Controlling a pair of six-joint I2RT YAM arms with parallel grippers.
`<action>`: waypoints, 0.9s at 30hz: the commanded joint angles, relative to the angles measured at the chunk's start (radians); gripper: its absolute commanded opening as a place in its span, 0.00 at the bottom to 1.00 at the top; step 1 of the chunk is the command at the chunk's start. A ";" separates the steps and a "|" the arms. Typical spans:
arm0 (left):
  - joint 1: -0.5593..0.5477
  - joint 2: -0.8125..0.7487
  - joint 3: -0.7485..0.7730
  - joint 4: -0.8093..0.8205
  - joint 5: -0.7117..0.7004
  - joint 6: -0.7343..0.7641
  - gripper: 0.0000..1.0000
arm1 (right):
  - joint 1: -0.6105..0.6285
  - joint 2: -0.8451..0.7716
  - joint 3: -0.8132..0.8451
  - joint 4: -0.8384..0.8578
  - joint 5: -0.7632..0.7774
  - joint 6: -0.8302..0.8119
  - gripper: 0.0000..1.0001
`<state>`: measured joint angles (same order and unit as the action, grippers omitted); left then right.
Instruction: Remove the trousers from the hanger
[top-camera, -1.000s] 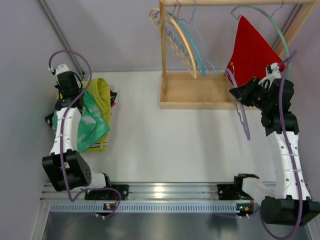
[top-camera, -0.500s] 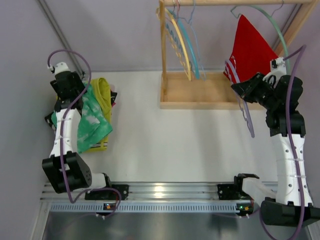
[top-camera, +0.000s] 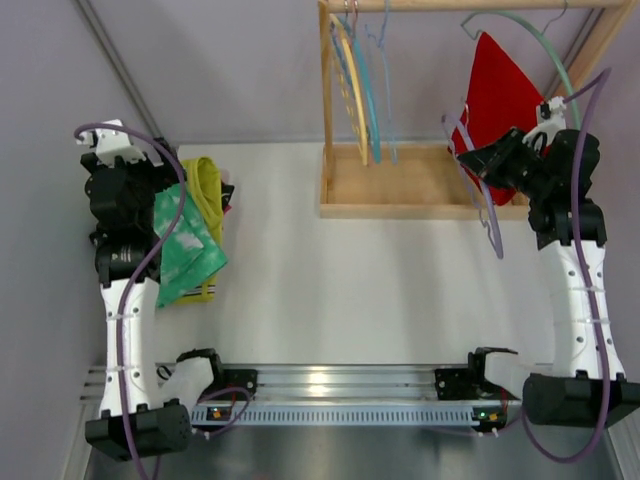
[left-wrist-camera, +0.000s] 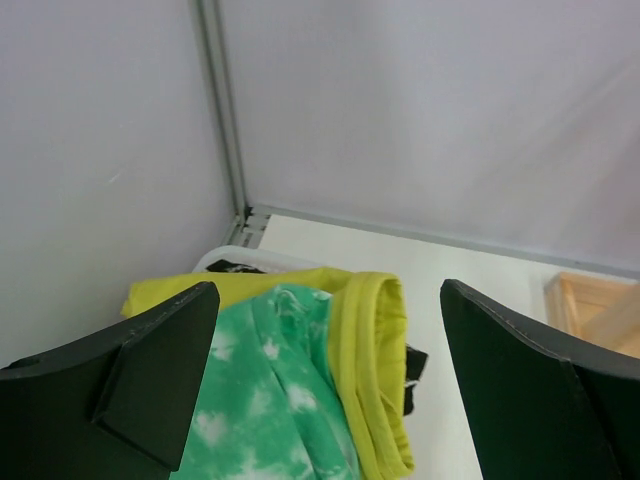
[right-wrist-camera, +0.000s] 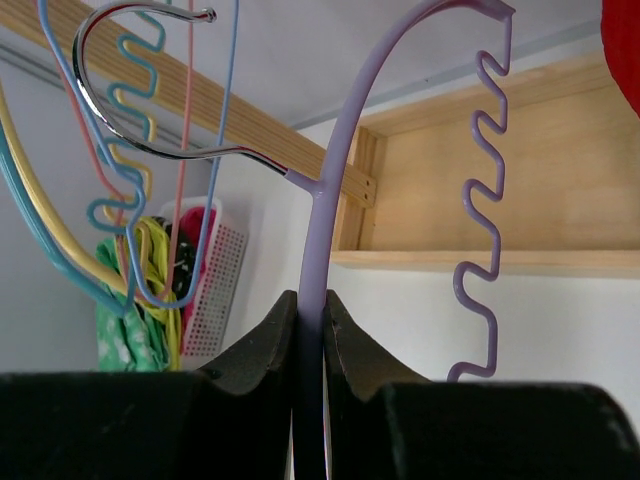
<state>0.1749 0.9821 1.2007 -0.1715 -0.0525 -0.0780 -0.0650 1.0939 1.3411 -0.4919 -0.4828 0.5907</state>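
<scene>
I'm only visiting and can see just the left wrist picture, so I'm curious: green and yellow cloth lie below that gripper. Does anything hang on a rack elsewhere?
Observer: Yes. Red trousers hang at the right end of a wooden rack.
Operator: And the other arm?
Observer: The right gripper is shut on a purple hanger with no cloth on it.

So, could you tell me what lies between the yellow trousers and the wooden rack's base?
Top view: only bare white table between the yellow trousers and the wooden rack's base, apart from a small dark item against the trousers.
</scene>
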 joint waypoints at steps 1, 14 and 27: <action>-0.041 -0.052 -0.023 0.050 0.085 0.038 0.99 | 0.019 0.065 0.136 0.169 -0.033 0.053 0.00; -0.052 -0.141 -0.020 -0.005 0.121 0.011 0.99 | 0.178 0.334 0.527 0.269 0.047 0.041 0.00; -0.054 -0.171 0.019 -0.046 0.121 -0.046 0.99 | 0.249 0.590 0.796 0.274 0.207 0.086 0.00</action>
<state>0.1249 0.8360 1.1782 -0.2211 0.0563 -0.1001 0.1726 1.6577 2.0396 -0.2852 -0.3302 0.6655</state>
